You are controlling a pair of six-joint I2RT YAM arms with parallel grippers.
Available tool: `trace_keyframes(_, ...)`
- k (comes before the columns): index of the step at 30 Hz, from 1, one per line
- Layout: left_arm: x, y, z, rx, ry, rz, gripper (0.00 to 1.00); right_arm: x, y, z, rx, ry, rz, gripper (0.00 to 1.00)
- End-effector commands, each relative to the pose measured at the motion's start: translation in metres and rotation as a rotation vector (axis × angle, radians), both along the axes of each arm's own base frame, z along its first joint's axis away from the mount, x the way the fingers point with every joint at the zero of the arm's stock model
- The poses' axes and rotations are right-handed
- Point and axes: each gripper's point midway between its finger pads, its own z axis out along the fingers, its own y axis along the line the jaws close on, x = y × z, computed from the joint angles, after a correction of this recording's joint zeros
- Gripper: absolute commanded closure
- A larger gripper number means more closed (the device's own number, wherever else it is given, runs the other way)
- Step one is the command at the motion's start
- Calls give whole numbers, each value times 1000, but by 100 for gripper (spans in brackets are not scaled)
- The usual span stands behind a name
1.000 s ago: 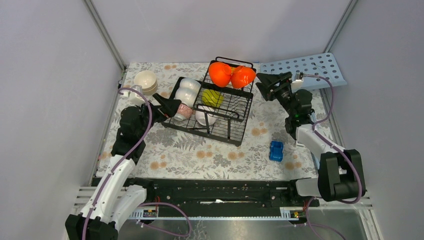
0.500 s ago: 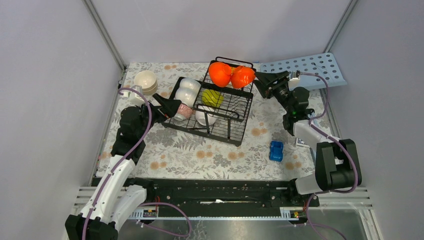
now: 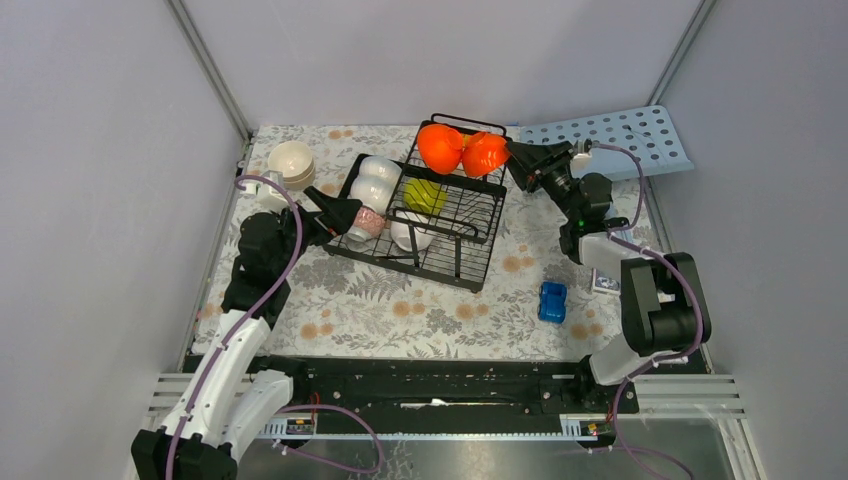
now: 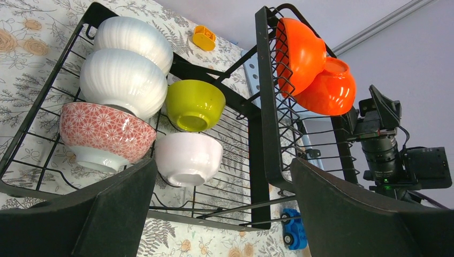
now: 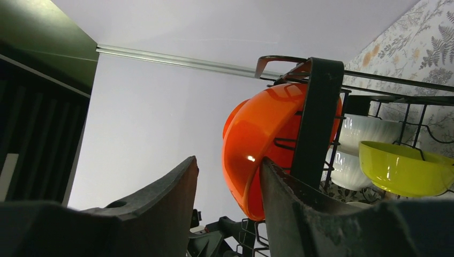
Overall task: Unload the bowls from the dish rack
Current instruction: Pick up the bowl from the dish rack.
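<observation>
Dish rack on table, orange bowls in its raised basket, other bowls below; left gripper wide apart, empty, at rack's left; right gripper part-open, empty, beside orange bowls; toy car, perforated board nearby.

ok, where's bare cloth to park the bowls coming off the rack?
Free: floral cloth between the dish rack front and the arm bases, left of the blue toy car. Crowded: back-left by the stacked cream bowls and left gripper; rack's right side, where the right gripper sits at the orange bowls.
</observation>
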Motion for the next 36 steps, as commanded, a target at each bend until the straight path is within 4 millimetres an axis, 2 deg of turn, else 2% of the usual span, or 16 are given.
trace_keyframes(1,3,-2,22,-24,-67,-19,1,-4,8,33,51,-117,57,48)
trace_keyframes(13,5,-3,18,-25,-56,-21,1,-2,12,34,107,-160,108,60)
trace_keyframes(23,6,-2,15,-23,-48,-16,1,0,13,28,166,-173,134,75)
trace_keyframes(36,8,-1,13,-16,-42,-6,1,-4,13,49,225,-279,181,100)
